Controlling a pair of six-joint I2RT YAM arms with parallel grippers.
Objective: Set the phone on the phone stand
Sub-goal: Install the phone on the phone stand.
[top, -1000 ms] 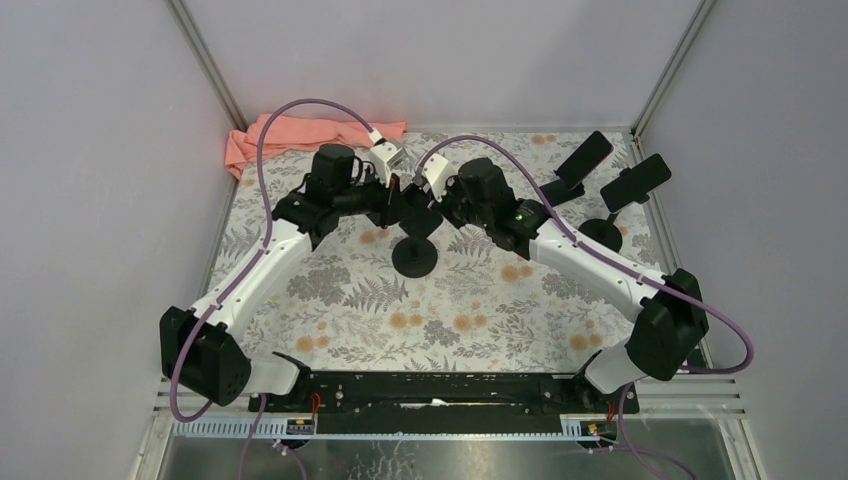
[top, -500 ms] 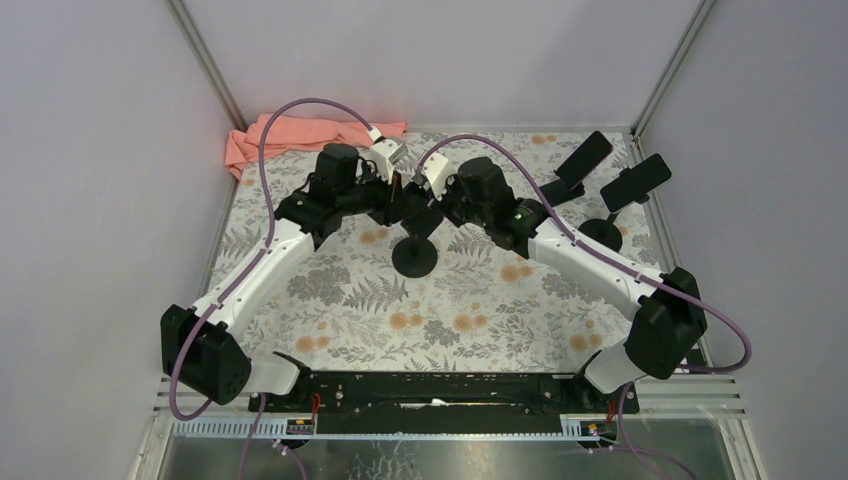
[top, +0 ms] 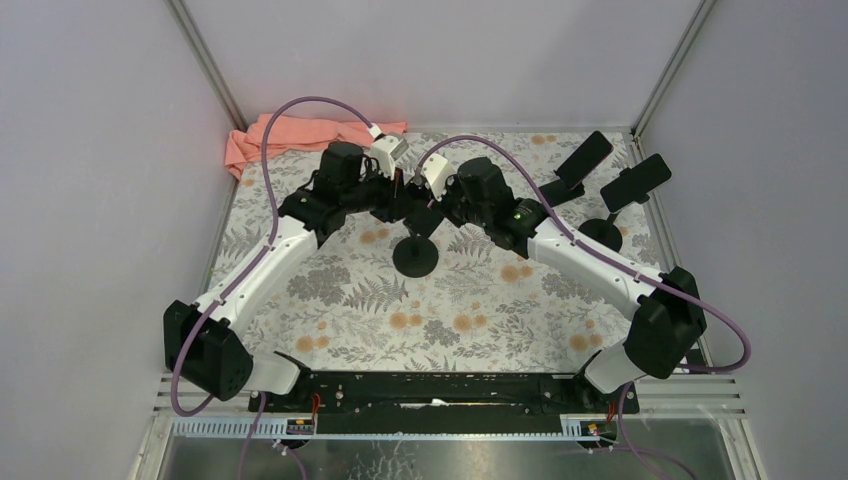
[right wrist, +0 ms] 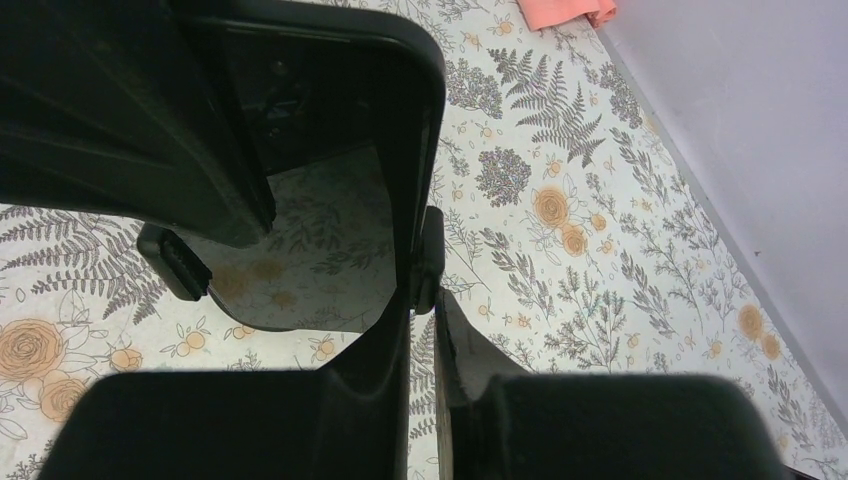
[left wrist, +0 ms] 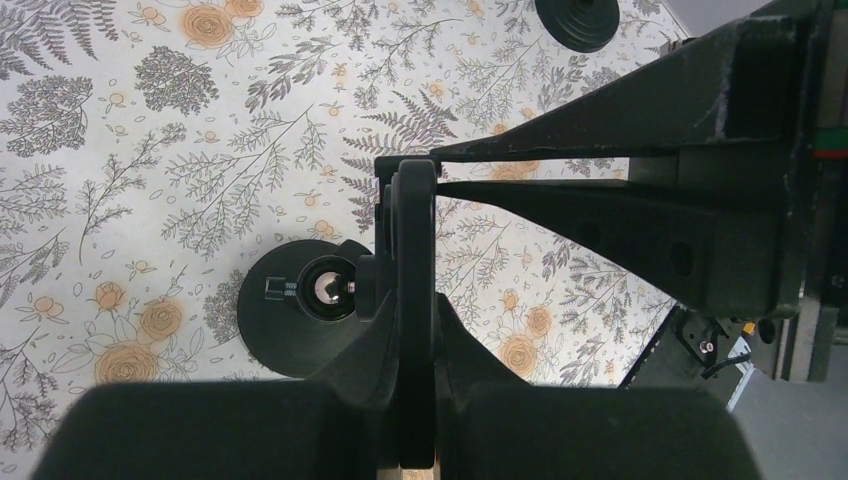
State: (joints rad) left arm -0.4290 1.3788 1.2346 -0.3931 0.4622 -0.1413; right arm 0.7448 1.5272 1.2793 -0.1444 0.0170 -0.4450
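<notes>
The black phone point(right wrist: 330, 130) is upright over the phone stand's round black base point(top: 414, 257), mid-table. A black lip of the stand point(right wrist: 175, 262) hooks its lower edge. In the left wrist view the phone point(left wrist: 415, 220) is edge-on, with the stand's stem and base point(left wrist: 290, 320) to its left. My left gripper point(left wrist: 415, 335) is shut on the phone's faces. My right gripper point(right wrist: 428, 300) is shut on its side edge; its fingers point(left wrist: 600, 200) come in from the right. Both grippers meet above the base, the left point(top: 403, 198) and the right point(top: 430, 205).
Two more black phones on stands point(top: 585, 155) point(top: 637, 180) are at the far right, one round base point(top: 600, 232) near the right wall. A pink cloth point(top: 300, 135) lies at the far left corner. The table has a floral cover point(top: 450, 320).
My left wrist has edged a little right and farther back. The right arm, the phone and the stand base stay almost where they were.
</notes>
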